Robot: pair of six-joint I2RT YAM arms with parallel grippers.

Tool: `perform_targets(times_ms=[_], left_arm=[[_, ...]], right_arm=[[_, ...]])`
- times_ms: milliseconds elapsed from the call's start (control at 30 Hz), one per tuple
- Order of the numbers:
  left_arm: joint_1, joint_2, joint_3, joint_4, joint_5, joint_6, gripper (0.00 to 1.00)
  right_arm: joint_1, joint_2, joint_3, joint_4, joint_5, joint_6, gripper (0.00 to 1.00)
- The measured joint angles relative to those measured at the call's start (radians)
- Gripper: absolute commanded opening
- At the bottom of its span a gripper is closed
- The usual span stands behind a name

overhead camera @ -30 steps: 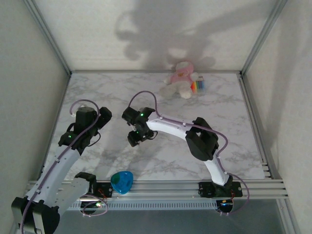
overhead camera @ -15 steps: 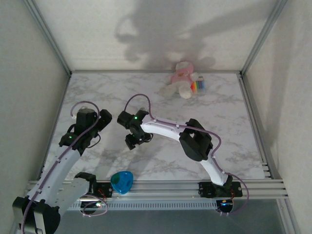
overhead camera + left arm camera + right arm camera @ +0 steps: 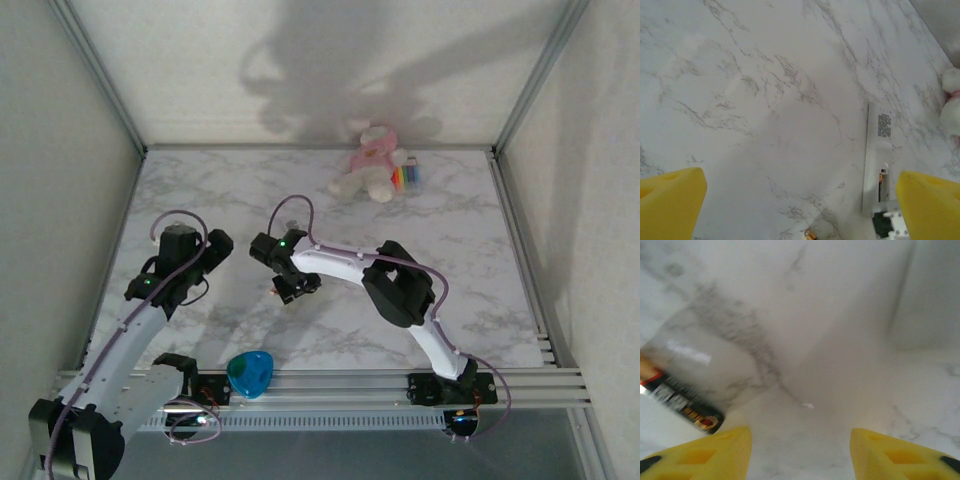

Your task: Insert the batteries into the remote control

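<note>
Remote control point(image 3: 877, 165), left wrist view: back-up on marble table point(image 3: 740, 100), ahead-right of left gripper point(image 3: 800, 205), long axis pointing away, seated battery point(image 3: 882, 178) in open bay. Fingers spread wide, empty. Right wrist view: loose battery point(image 3: 682, 397) lying diagonal, ahead-left of right gripper point(image 3: 800, 450), fingers spread, nothing pinched. Top view: right gripper nearer both, low over table; likely the picker.

Dark battery point(image 3: 682, 402) blurred, clipped at left edge, remote control point(image 3: 878, 150) lower end hidden, plush toy point(image 3: 951, 102) cropped.
</note>
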Motion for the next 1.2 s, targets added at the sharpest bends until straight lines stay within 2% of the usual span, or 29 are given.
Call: perform_targets(times_ms=[267,400,467,533,733,1000,1200], left_arm=[[0.0,0.014,-0.051,0.064,0.084,0.058,0.79],[-0.006,0.072,-0.069,0.082,0.133,0.103,0.74],[-0.019,0.114,-0.069,0.09,0.139,0.117,0.64],[-0.031,0.164,-0.069,0.095,0.141,0.122,0.59],[-0.035,0.251,-0.069,0.098,0.142,0.112,0.58],[-0.035,0.236,-0.069,0.114,0.142,0.093,0.59],[-0.035,0.227,-0.069,0.114,0.142,0.09,0.59]], right_arm=[[-0.037,-0.002,-0.007,0.037,0.011,0.026,0.56],[-0.042,-0.06,-0.092,0.099,0.003,0.027,0.57],[-0.041,-0.097,-0.124,0.116,-0.005,0.018,0.57],[-0.038,-0.125,-0.141,0.142,-0.016,0.005,0.57],[0.005,-0.138,-0.159,0.193,-0.032,-0.036,0.59],[0.033,-0.093,-0.159,0.216,-0.054,-0.039,0.57],[0.031,-0.069,-0.138,0.198,-0.025,0.0,0.55]])
